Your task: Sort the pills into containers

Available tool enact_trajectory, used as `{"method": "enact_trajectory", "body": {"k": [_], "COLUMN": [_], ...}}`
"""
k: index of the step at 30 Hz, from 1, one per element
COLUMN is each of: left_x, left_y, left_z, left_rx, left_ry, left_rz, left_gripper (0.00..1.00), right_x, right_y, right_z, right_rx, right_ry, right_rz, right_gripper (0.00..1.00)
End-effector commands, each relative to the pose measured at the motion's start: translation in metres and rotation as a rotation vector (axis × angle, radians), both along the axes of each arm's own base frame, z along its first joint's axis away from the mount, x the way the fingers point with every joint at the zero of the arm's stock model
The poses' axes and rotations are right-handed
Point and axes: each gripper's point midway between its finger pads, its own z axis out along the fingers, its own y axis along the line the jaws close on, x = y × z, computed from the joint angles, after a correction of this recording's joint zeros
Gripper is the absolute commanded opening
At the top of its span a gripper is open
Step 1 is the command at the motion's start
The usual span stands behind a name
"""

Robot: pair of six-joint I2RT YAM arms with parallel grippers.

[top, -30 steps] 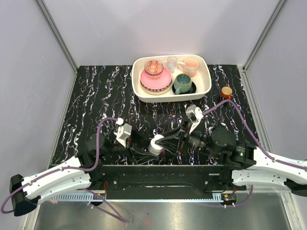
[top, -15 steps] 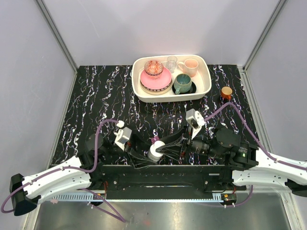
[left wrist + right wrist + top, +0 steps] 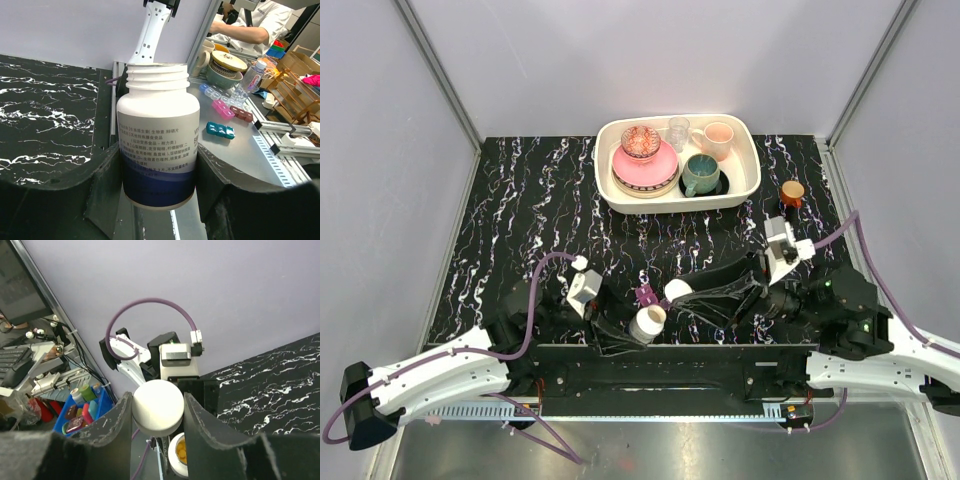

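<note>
Since our left claw (image 3: 157, 170) clamps the uncapped bottle (image 3: 157, 100) and right claw (image 3: 158, 405) its cap (image 3: 159, 416), we reckon tipping pills (image 3: 182, 452) into the pill box (image 3: 645, 295) comes next.

Even, diffuse overhead lighting; soft shadow beneath the cream tray (image 3: 670, 205). Left wrist view: white bottle (image 3: 157, 135) sharp, label legible; fingers (image 3: 55, 200) dark and blurred at lower frame. Right wrist view: white cap (image 3: 159, 407) bright, featureless; lower-left clutter soft.
</note>
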Motion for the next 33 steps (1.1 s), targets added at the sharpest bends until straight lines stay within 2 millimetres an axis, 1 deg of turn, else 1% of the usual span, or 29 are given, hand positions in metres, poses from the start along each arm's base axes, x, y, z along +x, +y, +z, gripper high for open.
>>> {"method": "enact_trajectory", "body": {"k": [1, 2, 3, 4, 7, 8, 9, 10, 11, 12, 13, 14, 15, 16, 18, 21, 24, 25, 26, 28, 31, 32, 33], "left_x": [-0.004, -0.003, -0.001, 0.003, 0.015, 0.019, 0.026, 0.031, 0.035, 0.044, 0.048, 0.053, 0.063, 0.067, 0.08, 0.094, 0.102, 0.104, 0.105, 0.107, 0.109, 0.11, 0.111], "left_y": [0.002, 0.002, 0.001, 0.001, 0.001, 0.001, 0.002, 0.003, 0.004, 0.005, 0.007, 0.008, 0.011, 0.012, 0.017, 0.022, 0.023, 0.023, 0.023, 0.021, 0.02, 0.019, 0.02], "left_z": [0.007, 0.008, 0.004, 0.002, -0.008, -0.01, -0.015, -0.018, -0.021, -0.028, -0.032, -0.037, -0.045, -0.05, -0.065, -0.086, -0.107, -0.111, -0.115, -0.122, -0.138, -0.14, -0.149], "left_rx": [-0.03, -0.029, -0.013, -0.004, 0.045, 0.055, 0.08, 0.09, 0.102, 0.132, 0.147, 0.164, 0.194, 0.208, 0.246, 0.289, 0.342, 0.353, 0.364, 0.385, 0.441, 0.454, 0.493], "left_ry": [-0.04, -0.042, -0.035, -0.037, -0.017, -0.023, -0.01, -0.014, -0.014, 0.0, -0.003, 0.001, 0.012, 0.01, 0.021, 0.031, 0.045, 0.047, 0.049, 0.051, 0.054, 0.052, 0.056], "left_rz": [-0.02, -0.013, 0.001, 0.019, 0.092, 0.115, 0.163, 0.192, 0.215, 0.266, 0.292, 0.32, 0.381, 0.404, 0.484, 0.565, 0.61, 0.618, 0.622, 0.622, 0.622, 0.623, 0.627], "left_gripper": [0.0, 0.0, 0.0, 0.0, 0.0, 0.0, 0.0, 0.0, 0.0, 0.0, 0.0, 0.0, 0.0, 0.0, 0.0, 0.0, 0.0, 0.0, 0.0, 0.0, 0.0, 0.0, 0.0], "right_x": [0.008, 0.011, 0.021, 0.028, 0.047, 0.052, 0.063, 0.066, 0.07, 0.077, 0.079, 0.081, 0.083, 0.083, 0.084, 0.087, 0.091, 0.091, 0.093, 0.095, 0.096, 0.095, 0.095], "right_y": [-0.008, -0.008, -0.011, -0.012, -0.014, -0.014, -0.014, -0.015, -0.015, -0.015, -0.017, -0.019, -0.02, -0.022, -0.027, -0.037, -0.047, -0.051, -0.053, -0.056, -0.056, -0.056, -0.056], "right_z": [0.029, 0.028, 0.029, 0.019, 0.008, -0.006, -0.01, -0.024, -0.031, -0.036, -0.046, -0.049, -0.054, -0.059, -0.065, -0.073, -0.084, -0.092, -0.095, -0.107, -0.12, -0.122, -0.127], "right_rx": [0.078, 0.074, 0.075, 0.034, -0.031, -0.096, -0.125, -0.184, -0.214, -0.239, -0.275, -0.288, -0.301, -0.316, -0.322, -0.331, -0.364, -0.391, -0.405, -0.445, -0.489, -0.496, -0.507], "right_ry": [-0.002, 0.007, 0.024, 0.044, 0.076, 0.092, 0.109, 0.124, 0.131, 0.142, 0.157, 0.163, 0.167, 0.178, 0.188, 0.212, 0.236, 0.25, 0.257, 0.274, 0.29, 0.293, 0.295], "right_rz": [-0.056, -0.072, -0.128, -0.162, -0.274, -0.303, -0.361, -0.385, -0.406, -0.448, -0.467, -0.484, -0.5, -0.505, -0.521, -0.556, -0.606, -0.622, -0.639, -0.668, -0.68, -0.681, -0.681], "right_gripper": [0.0, 0.0, 0.0, 0.0, 0.0, 0.0, 0.0, 0.0, 0.0, 0.0, 0.0, 0.0, 0.0, 0.0, 0.0, 0.0, 0.0, 0.0, 0.0, 0.0, 0.0, 0.0, 0.0]}}
